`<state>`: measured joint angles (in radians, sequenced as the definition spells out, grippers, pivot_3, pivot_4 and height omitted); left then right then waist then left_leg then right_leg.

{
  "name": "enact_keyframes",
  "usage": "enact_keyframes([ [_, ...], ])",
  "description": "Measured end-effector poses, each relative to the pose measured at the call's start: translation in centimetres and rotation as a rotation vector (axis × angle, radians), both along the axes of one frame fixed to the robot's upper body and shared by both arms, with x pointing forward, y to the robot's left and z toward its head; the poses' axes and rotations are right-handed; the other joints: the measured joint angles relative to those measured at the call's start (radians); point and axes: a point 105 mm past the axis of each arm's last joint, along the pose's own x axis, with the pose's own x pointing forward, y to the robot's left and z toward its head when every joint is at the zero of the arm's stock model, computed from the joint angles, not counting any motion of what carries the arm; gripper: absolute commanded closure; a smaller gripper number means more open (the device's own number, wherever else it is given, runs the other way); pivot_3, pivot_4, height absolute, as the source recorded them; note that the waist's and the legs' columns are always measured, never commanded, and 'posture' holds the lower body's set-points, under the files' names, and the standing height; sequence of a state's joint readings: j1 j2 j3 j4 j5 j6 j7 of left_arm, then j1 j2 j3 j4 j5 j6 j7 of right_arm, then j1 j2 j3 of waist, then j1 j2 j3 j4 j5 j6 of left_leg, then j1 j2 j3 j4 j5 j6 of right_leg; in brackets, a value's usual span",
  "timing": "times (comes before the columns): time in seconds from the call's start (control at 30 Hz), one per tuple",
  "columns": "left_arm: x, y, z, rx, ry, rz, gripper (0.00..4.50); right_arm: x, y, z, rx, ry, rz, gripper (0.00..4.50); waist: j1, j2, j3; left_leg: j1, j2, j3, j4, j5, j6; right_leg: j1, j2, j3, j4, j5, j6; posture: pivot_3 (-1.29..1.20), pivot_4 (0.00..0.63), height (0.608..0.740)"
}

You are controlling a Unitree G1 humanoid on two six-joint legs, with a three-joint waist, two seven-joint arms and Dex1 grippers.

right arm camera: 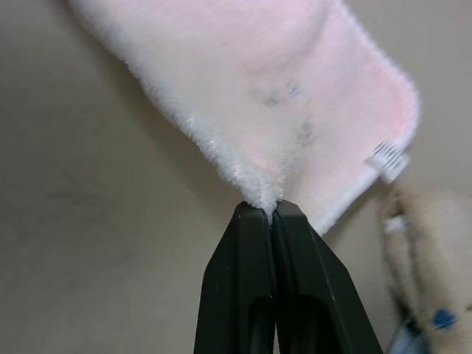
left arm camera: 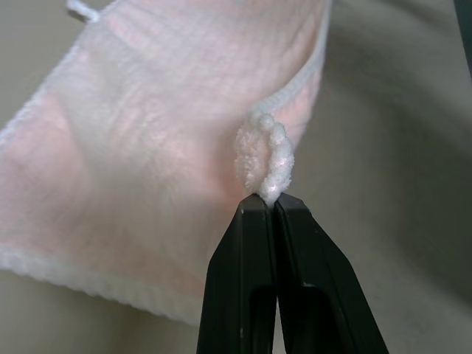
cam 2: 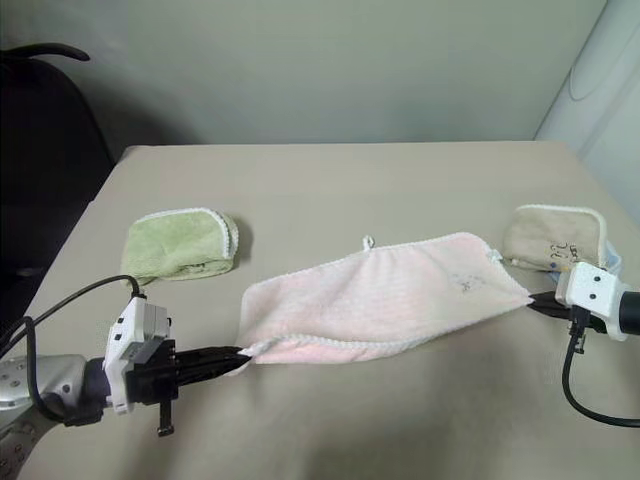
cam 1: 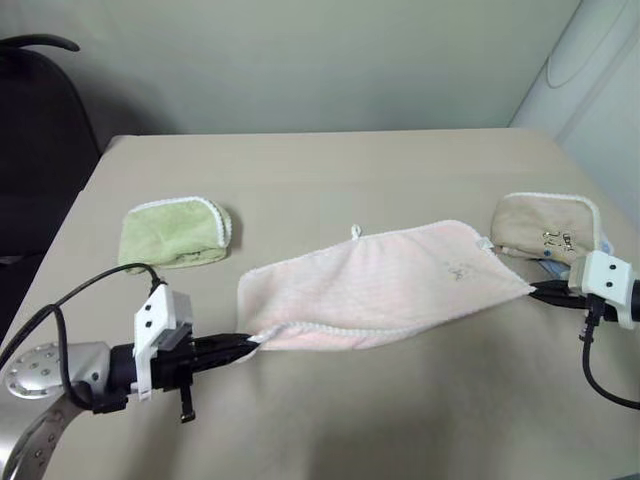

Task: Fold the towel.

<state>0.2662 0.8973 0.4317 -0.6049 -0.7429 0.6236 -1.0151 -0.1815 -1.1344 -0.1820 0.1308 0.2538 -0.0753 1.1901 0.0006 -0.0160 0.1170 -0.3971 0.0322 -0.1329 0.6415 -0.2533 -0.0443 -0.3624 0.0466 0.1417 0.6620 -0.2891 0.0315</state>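
— Towel (cam 1: 385, 285) first: where do we have it?

— Stretched between our two grippers over the table (cam 1: 330, 175), doubled over, sagging slightly in the middle.

— And our fingers?

— Left gripper (left arm camera: 270, 203) fingers pressed together on a bunched corner; right gripper (right arm camera: 268, 208) fingers pinching the opposite corner.

— Neighbours?

— Green towel (cam 1: 178, 233) lies folded beyond our left gripper, beige towel (cam 1: 545, 226) just past our right.

both claws, left claw (cam 1: 252, 343) and right claw (cam 1: 537, 291), seem clamped tight.
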Motion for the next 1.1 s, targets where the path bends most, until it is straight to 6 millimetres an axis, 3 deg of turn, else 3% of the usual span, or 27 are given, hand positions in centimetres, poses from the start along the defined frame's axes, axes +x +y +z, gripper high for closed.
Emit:
enact_keyframes([
  [0.1,2.6,0.9,1.1,-0.045,-0.080,0.101,4.47,3.4,0.8,1.8,-0.015,-0.125,-0.014,4.50,-0.002,0.000,0.000,0.003,0.000,-0.001,0.000,-0.001,0.001,0.001,0.000,-0.001,0.001,0.000,0.000,0.00,0.150,0.740],
  [0.27,7.6,3.0,2.4,-0.104,-0.167,0.295,4.47,8.7,2.7,1.9,-0.054,-0.218,-0.043,4.50,-0.001,0.001,0.000,-0.001,0.000,-0.002,-0.001,-0.001,0.002,-0.003,-0.001,-0.002,0.002,0.000,-0.001,0.00,0.150,0.740],
  [0.37,8.9,3.7,1.1,-0.061,-0.150,0.344,4.47,10.7,3.3,0.9,-0.098,-0.226,-0.063,4.50,-0.001,0.001,0.000,-0.004,0.000,-0.003,0.000,0.004,-0.007,-0.006,-0.001,-0.003,0.003,0.001,-0.002,0.00,0.150,0.740],
  [0.5,10.2,3.9,-1.5,0.033,-0.118,0.348,4.47,12.7,4.1,-1.3,-0.183,-0.212,-0.080,4.50,-0.001,0.001,0.000,-0.005,0.000,-0.004,-0.001,0.002,-0.003,-0.008,-0.001,-0.003,0.003,0.001,-0.002,0.00,0.150,0.740],
  [0.6,10.6,3.6,-3.0,0.102,-0.112,0.317,3.79,13.4,4.2,-2.4,-0.226,-0.223,-0.096,3.89,0.000,0.001,0.000,-0.008,0.000,-0.004,-0.002,0.003,-0.005,-0.011,-0.001,-0.003,0.003,0.002,-0.003,0.00,0.150,0.740],
  [0.9,11.5,4.2,-4.1,0.147,-0.134,0.348,0.61,14.3,3.0,-1.5,-0.284,-0.362,-0.151,0.78,-0.001,0.001,0.000,-0.008,0.000,-0.004,-0.003,0.003,-0.005,-0.011,-0.002,-0.003,0.002,0.002,-0.004,0.00,0.150,0.740],
  [0.97,11.9,4.3,-4.0,0.141,-0.155,0.375,0.61,14.3,2.7,-1.0,-0.300,-0.405,-0.152,0.14,-0.001,0.001,0.000,-0.008,0.000,-0.004,-0.003,0.003,-0.004,-0.011,-0.002,-0.003,0.002,0.002,-0.004,0.00,0.150,0.740],
  [1.1,12.9,4.8,-2.6,0.094,-0.230,0.464,0.61,14.0,1.8,0.3,-0.295,-0.458,-0.169,0.14,-0.001,0.001,0.000,-0.008,0.000,-0.003,-0.004,0.003,-0.004,-0.011,-0.002,-0.003,0.002,0.002,-0.004,0.00,0.150,0.740],
])
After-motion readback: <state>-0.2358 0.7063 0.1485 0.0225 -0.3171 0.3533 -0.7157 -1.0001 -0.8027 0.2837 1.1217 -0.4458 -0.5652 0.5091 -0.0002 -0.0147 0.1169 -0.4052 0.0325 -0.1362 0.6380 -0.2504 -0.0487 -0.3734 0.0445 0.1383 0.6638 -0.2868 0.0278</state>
